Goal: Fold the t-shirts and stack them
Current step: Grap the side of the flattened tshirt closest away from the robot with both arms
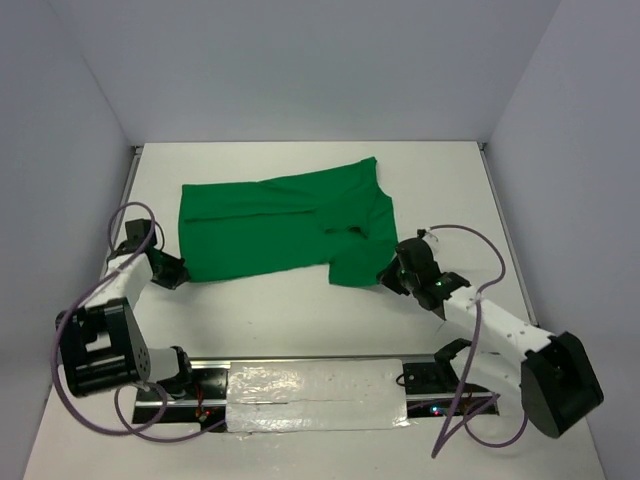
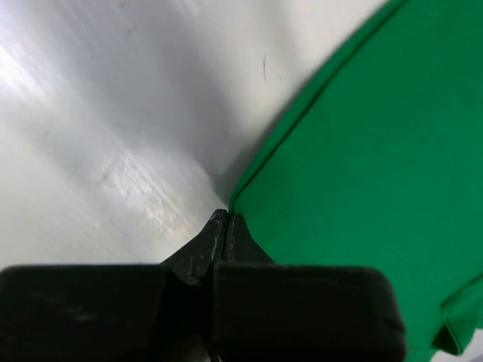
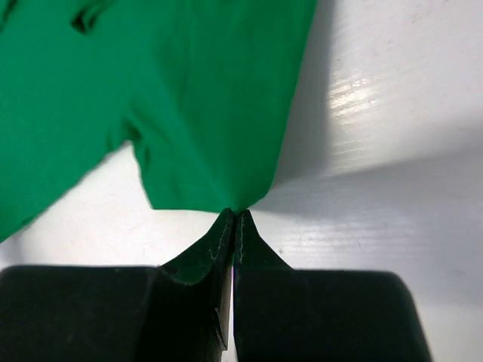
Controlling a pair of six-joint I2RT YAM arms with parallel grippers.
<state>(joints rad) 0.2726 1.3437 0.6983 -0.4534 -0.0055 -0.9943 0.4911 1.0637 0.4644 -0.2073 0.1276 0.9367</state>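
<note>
1. One bright green short-sleeved cloth t-shirt (image 1: pixel 275 225).
2. Two white-and-black robot arms: left arm (image 1: pixel 125 272), right arm (image 1: pixel 495 325).
3. Two black two-finger grippers: left gripper (image 1: pixel 183 273), right gripper (image 1: pixel 384 278).
4. One white bench (image 1: pixel 300 310).

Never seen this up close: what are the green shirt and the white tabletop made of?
The t-shirt looks like soft matte cloth, probably cotton knit; it wrinkles and shows a stitched hem. The table looks like a hard, smooth, semi-gloss white board, perhaps laminate or plastic; light streaks reflect off it.
</note>
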